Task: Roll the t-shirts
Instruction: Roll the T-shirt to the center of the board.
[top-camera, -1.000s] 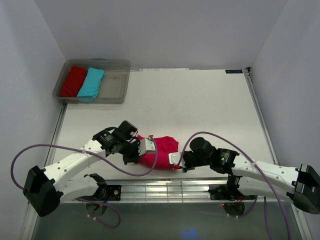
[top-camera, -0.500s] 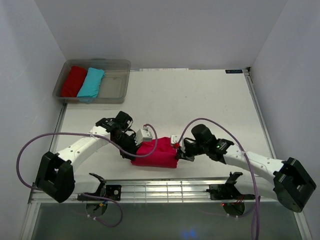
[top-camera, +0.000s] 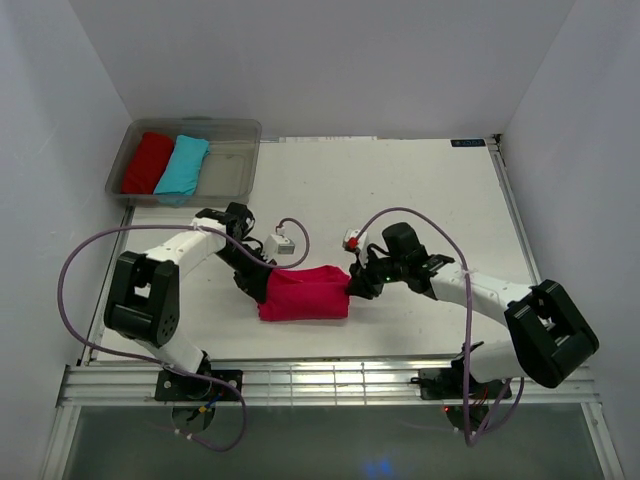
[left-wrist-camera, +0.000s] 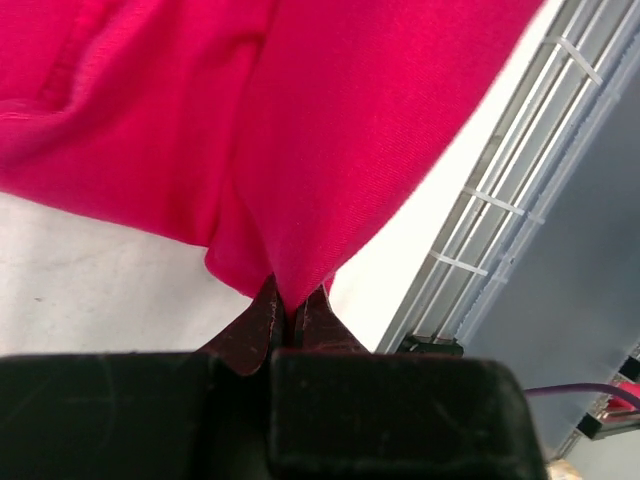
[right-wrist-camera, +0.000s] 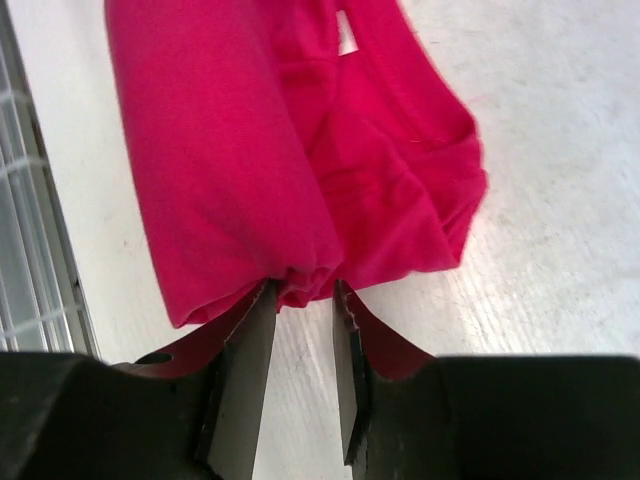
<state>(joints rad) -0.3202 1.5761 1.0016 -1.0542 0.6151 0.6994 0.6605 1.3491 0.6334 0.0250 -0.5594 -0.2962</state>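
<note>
The magenta-pink t-shirt (top-camera: 303, 294) lies as a short roll across the near middle of the table. My left gripper (top-camera: 262, 284) is at its left end, shut on a fold of the fabric; in the left wrist view the cloth (left-wrist-camera: 330, 130) runs right into the closed tips of the gripper (left-wrist-camera: 295, 303). My right gripper (top-camera: 352, 283) is at the roll's right end. In the right wrist view its fingertips (right-wrist-camera: 262, 300) are apart at a bunched edge of the shirt (right-wrist-camera: 230, 170), and the gripper (right-wrist-camera: 304, 292) sits low over the table.
A clear plastic bin (top-camera: 232, 176) stands at the back left with a dark red cloth bundle (top-camera: 148, 162) and a turquoise bundle (top-camera: 182, 165) in it. A metal rail (top-camera: 320, 378) runs along the near edge. Walls close in on the left, back and right.
Both grippers have moved away from the near edge, further onto the table, taking the shirt along. The shirt still lies as a short roll between them.
</note>
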